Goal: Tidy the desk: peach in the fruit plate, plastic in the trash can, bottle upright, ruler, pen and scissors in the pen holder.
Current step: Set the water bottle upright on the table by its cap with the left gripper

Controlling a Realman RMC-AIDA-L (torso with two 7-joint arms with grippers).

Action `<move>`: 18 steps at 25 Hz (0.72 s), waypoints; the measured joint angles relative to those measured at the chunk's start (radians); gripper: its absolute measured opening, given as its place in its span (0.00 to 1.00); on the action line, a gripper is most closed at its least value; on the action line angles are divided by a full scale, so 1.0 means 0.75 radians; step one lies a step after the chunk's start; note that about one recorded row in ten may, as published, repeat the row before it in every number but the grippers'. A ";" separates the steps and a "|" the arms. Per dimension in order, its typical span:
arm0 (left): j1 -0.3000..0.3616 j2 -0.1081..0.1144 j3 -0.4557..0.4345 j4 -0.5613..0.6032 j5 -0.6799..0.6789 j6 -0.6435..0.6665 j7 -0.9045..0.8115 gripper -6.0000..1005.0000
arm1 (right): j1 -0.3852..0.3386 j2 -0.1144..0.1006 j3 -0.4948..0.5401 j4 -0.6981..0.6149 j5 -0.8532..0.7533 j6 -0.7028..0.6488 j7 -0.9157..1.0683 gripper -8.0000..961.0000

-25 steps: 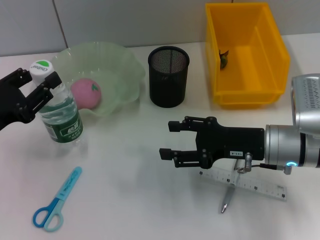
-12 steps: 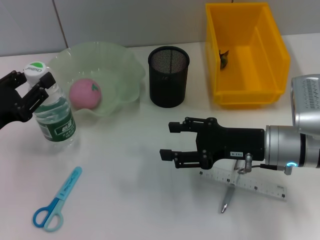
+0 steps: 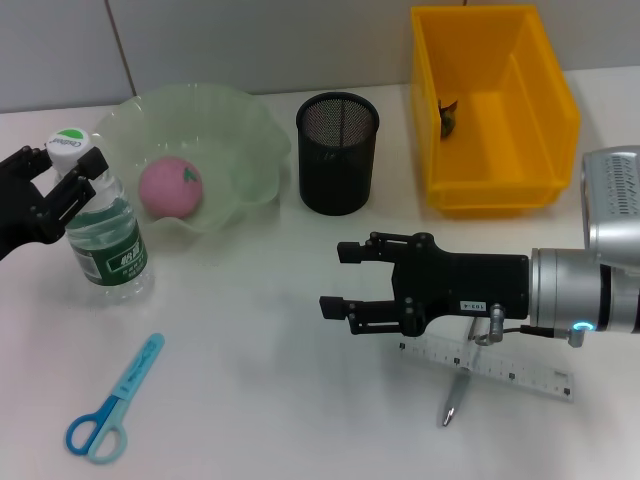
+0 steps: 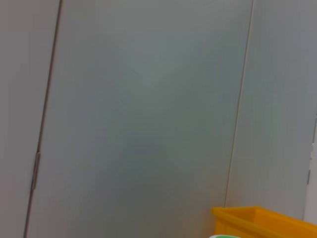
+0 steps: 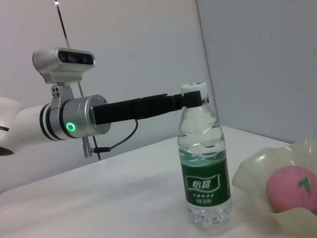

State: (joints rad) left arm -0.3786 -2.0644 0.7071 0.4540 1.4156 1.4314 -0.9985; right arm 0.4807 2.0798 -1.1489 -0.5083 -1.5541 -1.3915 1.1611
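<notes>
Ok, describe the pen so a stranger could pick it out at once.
Start at the yellow bin on the right of the table. Come toward the robot, past the right tool hovering open, to the clear ruler. The pen is the slim silvery stick lying partly under that ruler, its tip pointing toward the robot.
</notes>
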 joint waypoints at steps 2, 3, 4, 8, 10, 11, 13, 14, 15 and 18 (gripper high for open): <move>0.000 -0.001 0.000 0.000 0.000 -0.004 0.000 0.50 | 0.001 0.000 0.000 0.000 0.000 0.000 0.000 0.80; 0.000 -0.002 0.000 -0.002 0.000 -0.007 0.000 0.50 | 0.002 0.000 0.000 0.001 -0.001 0.000 0.000 0.80; -0.001 -0.002 0.000 -0.007 0.000 -0.011 0.000 0.50 | 0.002 0.000 0.000 0.001 -0.001 0.000 0.000 0.80; -0.003 -0.001 0.000 -0.019 0.000 -0.019 0.001 0.50 | -0.001 0.000 0.000 0.001 -0.002 0.001 0.000 0.80; -0.003 0.000 0.000 -0.019 0.000 -0.024 0.001 0.50 | -0.001 0.000 0.000 0.002 -0.003 0.002 0.000 0.80; -0.003 0.000 0.000 -0.019 0.000 -0.027 0.002 0.50 | 0.000 0.000 0.000 0.003 -0.003 0.002 0.000 0.80; -0.003 0.000 0.001 -0.019 0.000 -0.031 0.002 0.50 | 0.000 0.000 0.000 0.003 -0.004 0.003 0.000 0.80; -0.003 0.000 0.001 -0.019 0.000 -0.031 0.002 0.50 | 0.000 0.000 0.000 0.003 -0.004 0.003 0.000 0.80; -0.003 0.000 0.001 -0.019 0.000 -0.031 0.002 0.50 | 0.000 0.000 0.000 0.003 -0.004 0.003 0.000 0.80; -0.002 -0.001 0.003 -0.019 0.000 -0.035 0.003 0.51 | 0.001 0.000 -0.002 0.003 -0.006 0.003 0.000 0.80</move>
State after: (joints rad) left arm -0.3805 -2.0648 0.7097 0.4398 1.4158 1.4053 -0.9959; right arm 0.4818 2.0801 -1.1507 -0.5061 -1.5584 -1.3896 1.1612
